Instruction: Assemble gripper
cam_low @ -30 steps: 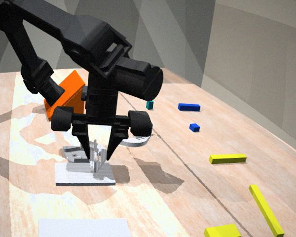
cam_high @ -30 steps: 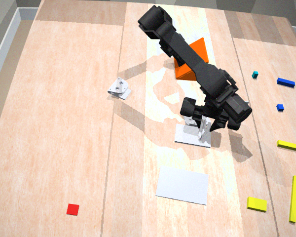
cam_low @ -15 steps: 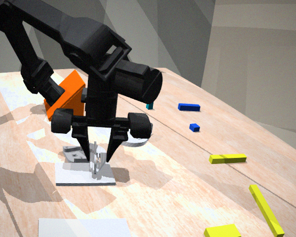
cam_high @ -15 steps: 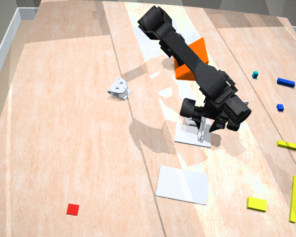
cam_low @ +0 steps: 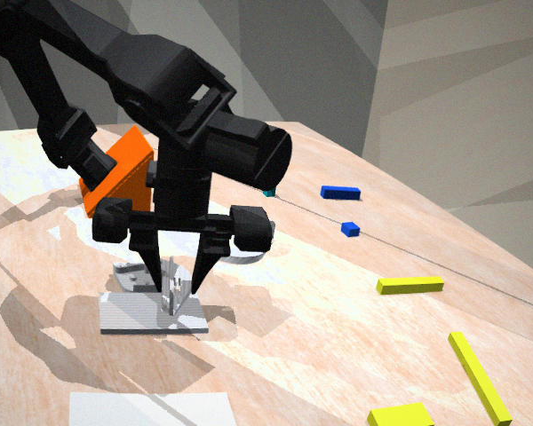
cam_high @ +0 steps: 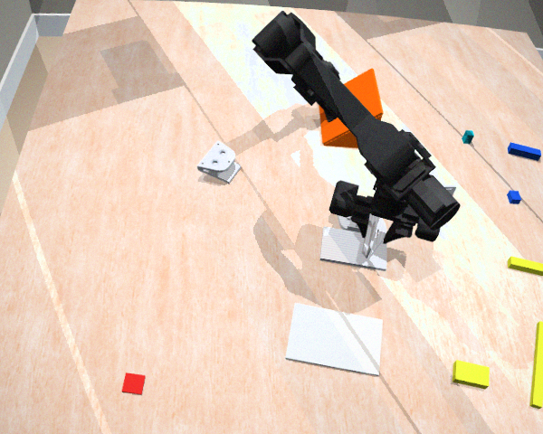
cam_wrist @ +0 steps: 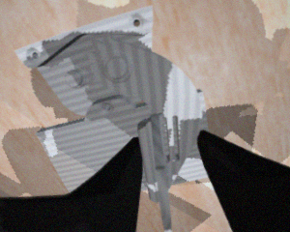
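Observation:
My gripper (cam_high: 375, 239) (cam_low: 177, 292) (cam_wrist: 168, 140) is shut on the upright, slotted grip part of one pale grey jaw (cam_high: 371, 242) (cam_low: 167, 286) (cam_wrist: 157, 145). The jaw's broad flat part lies low over the gripper base, its far end near the pin area; contact with a pin cannot be told. The gripper base (cam_high: 339, 245) (cam_low: 126, 313) (cam_wrist: 82, 155) has a ridged block in front and a raised plate behind, partly hidden. The other jaw (cam_low: 247, 257) lies behind my right finger, mostly hidden. The housing plate (cam_high: 218, 158) lies apart, tilted, at the left in the top view.
An orange wedge (cam_high: 370, 95) (cam_low: 129, 160) stands behind the arm. A white panel (cam_high: 332, 338) (cam_low: 145, 407) lies in front of the base. A red square (cam_high: 134, 383) lies front left. Yellow bars (cam_high: 534, 268) (cam_low: 409, 285) and blue blocks (cam_high: 524, 151) (cam_low: 340, 193) lie right.

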Robot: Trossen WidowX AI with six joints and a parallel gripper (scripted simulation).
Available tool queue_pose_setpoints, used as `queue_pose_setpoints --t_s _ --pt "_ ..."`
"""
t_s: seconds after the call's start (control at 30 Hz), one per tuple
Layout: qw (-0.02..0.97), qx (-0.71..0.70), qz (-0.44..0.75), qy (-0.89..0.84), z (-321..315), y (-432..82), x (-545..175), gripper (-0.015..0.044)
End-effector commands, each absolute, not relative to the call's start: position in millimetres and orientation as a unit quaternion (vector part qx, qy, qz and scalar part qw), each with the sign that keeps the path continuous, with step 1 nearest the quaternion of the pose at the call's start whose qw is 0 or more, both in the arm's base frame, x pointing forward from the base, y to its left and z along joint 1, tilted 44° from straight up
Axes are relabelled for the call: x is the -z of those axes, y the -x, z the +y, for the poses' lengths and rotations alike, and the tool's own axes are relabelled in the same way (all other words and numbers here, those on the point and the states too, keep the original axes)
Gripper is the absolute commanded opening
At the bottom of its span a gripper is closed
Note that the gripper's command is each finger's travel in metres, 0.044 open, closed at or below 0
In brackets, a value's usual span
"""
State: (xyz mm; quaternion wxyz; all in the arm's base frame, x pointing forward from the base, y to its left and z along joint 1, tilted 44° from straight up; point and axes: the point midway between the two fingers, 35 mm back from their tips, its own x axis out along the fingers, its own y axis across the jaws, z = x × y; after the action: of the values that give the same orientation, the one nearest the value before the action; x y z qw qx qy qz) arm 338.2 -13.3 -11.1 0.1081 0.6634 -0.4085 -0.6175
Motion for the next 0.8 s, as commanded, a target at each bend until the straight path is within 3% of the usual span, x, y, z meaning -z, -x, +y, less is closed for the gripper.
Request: queue_pose_setpoints --t_s 0.0,0.77 --pt "0.112 0.618 -0.408 -0.663 -14.0 -338.2 12.0 0.0134" --pt "0.112 0.617 -0.408 -0.663 -18.3 -337.5 16.5 0.0134"
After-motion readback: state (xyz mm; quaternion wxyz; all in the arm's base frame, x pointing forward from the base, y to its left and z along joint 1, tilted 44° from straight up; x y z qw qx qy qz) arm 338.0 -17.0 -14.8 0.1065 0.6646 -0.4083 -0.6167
